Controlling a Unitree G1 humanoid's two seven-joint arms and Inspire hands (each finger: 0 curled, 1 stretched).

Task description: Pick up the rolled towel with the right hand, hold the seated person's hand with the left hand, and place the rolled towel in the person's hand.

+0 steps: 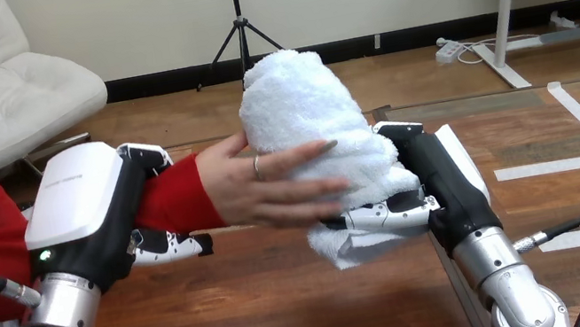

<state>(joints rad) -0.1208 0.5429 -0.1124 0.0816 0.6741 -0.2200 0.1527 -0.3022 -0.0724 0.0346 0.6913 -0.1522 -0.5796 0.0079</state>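
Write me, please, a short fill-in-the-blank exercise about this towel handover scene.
1. The right hand has its fingers straight against a rolled ____.
2. The towel is ____ in colour.
3. The left hand is curled round the person's wrist, which is covered by a ____ sleeve.

Missing words: towel; white; red.

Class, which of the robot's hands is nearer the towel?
Right. The right hand grips the towel; the left hand sits apart, holding the person's wrist.
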